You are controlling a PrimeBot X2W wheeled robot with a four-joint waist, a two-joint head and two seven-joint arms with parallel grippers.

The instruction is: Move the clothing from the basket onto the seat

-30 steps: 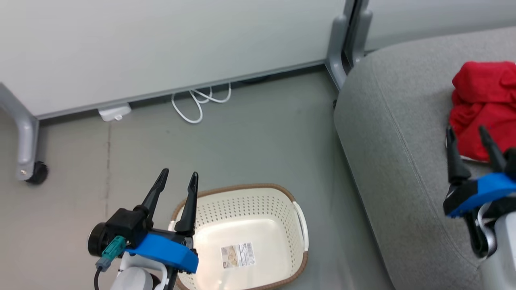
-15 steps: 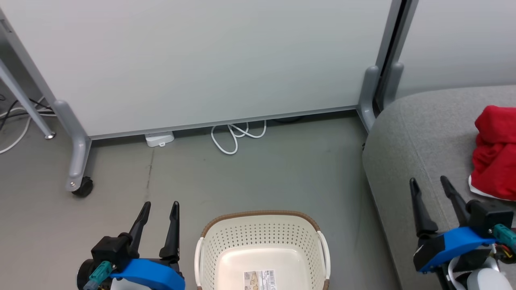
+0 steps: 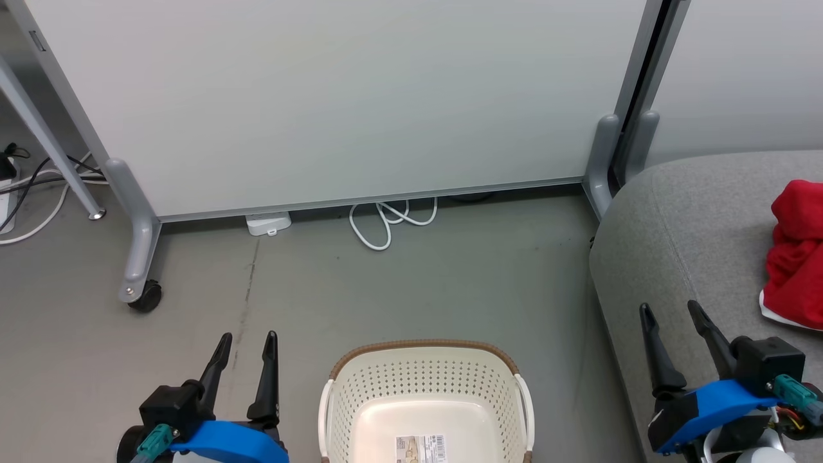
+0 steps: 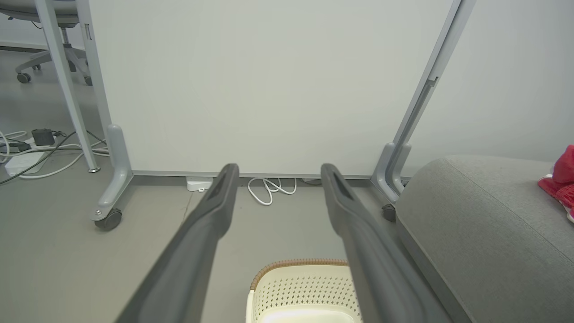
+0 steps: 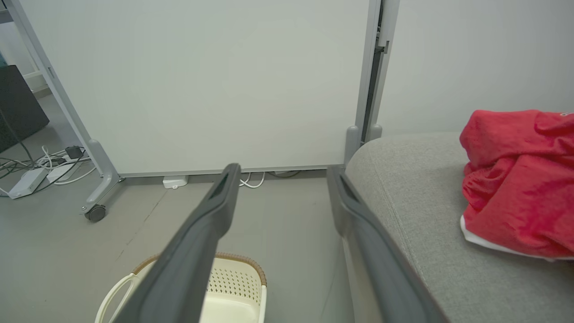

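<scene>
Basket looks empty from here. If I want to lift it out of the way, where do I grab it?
Probably its left white side handle: a thin loop standing off the basket's wall, slim enough for open jaws. Come down from above with the left gripper, which hangs open just beside that handle.

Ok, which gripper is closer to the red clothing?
The right gripper, open at the edge of the seat, just short of the clothing. The left gripper is over the floor, left of the basket.
</scene>
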